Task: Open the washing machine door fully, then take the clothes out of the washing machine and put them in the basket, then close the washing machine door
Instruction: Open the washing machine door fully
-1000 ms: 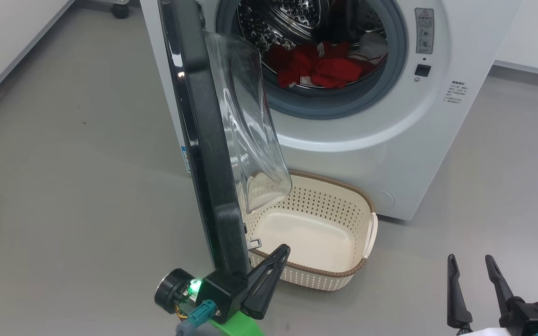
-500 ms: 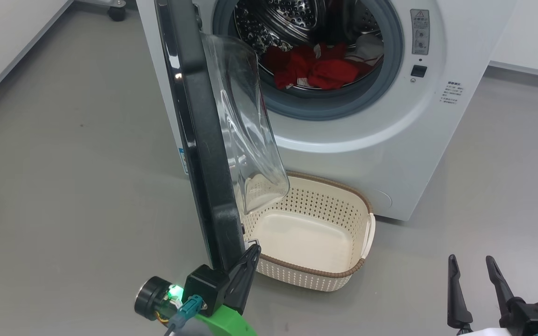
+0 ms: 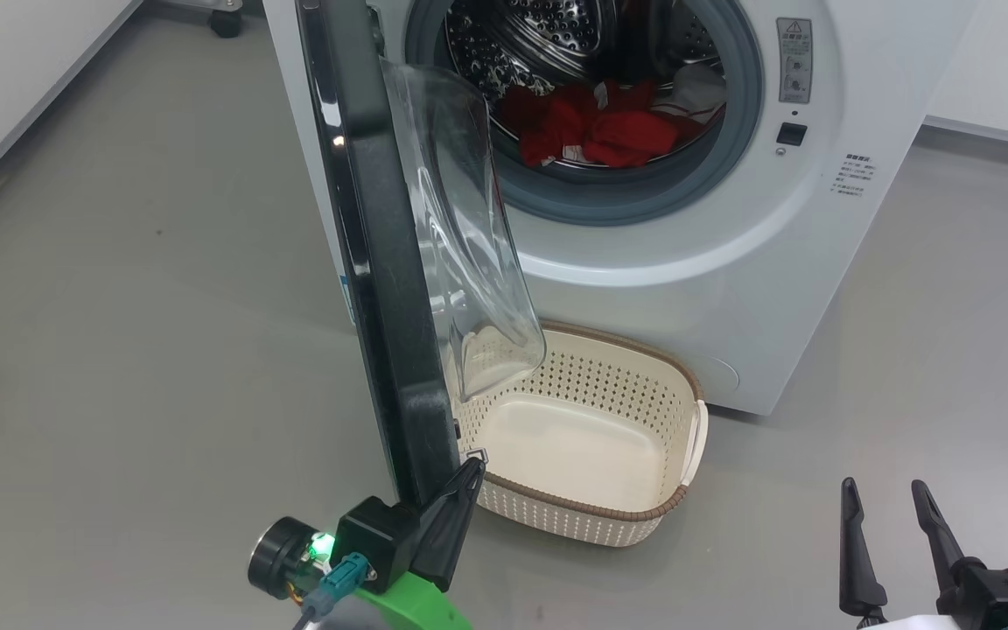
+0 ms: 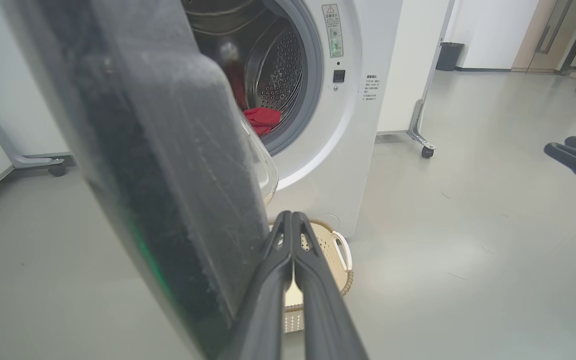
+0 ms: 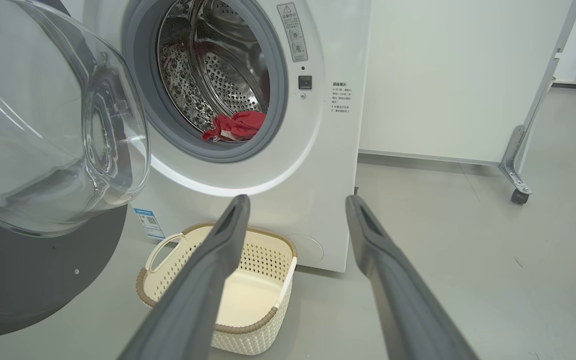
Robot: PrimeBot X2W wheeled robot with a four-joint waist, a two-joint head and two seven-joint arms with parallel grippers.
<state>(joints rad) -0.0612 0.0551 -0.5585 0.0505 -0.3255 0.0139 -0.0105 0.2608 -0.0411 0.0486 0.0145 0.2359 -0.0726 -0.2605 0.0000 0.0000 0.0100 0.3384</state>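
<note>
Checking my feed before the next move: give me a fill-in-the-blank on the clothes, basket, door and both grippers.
The clothes inside the washing machine are ____ in colour.
The basket on the floor is ____.
The left gripper, at the edge of the washing machine door, is ____.
The right gripper, away from the basket, is ____.
Missing words: red; empty; shut; open.

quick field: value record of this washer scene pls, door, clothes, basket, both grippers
washing machine door: open, swung out toward the robot
clothes: red, inside the washing machine
basket: empty, on the floor in front of the machine
left gripper: shut, tips at the door's lower edge
right gripper: open, empty
</note>
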